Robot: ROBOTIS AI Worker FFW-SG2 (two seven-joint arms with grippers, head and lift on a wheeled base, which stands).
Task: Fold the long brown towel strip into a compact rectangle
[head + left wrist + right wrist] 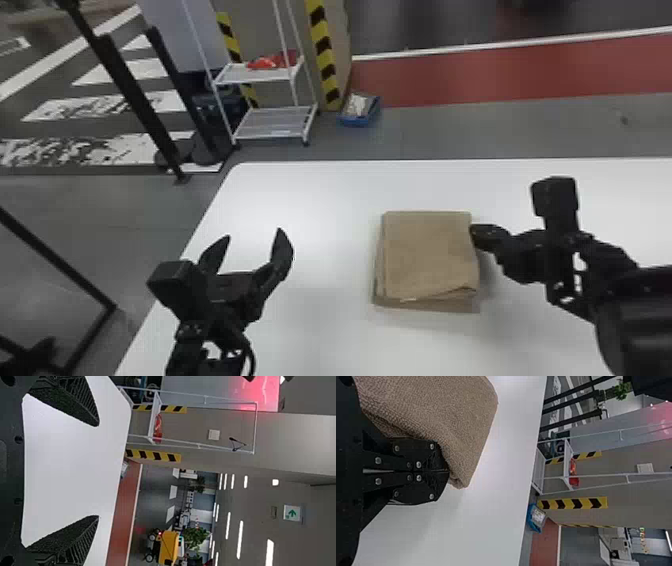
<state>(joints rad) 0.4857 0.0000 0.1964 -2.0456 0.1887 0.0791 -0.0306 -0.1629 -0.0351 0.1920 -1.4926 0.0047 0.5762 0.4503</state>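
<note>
- Black posts (pixel 142 112) stood at the upper left of the head view.
- The white table (pixel 325 200) ran from the lower left to the right edge.
- The left gripper (pixel 254 234) was at the lower left, above the table, its two fingers spread well apart with bare space between them.
- A white cart (pixel 272 123) with red things on its upper shelf stood at the upper left of centre.
- The brown towel (pixel 427 255) lay right of centre on the table, folded into a layered, nearly square block, its layers slightly uneven along the lower edge.
- The right gripper (pixel 473 231), at the right, had its fingers together, against the towel's right edge.
</note>
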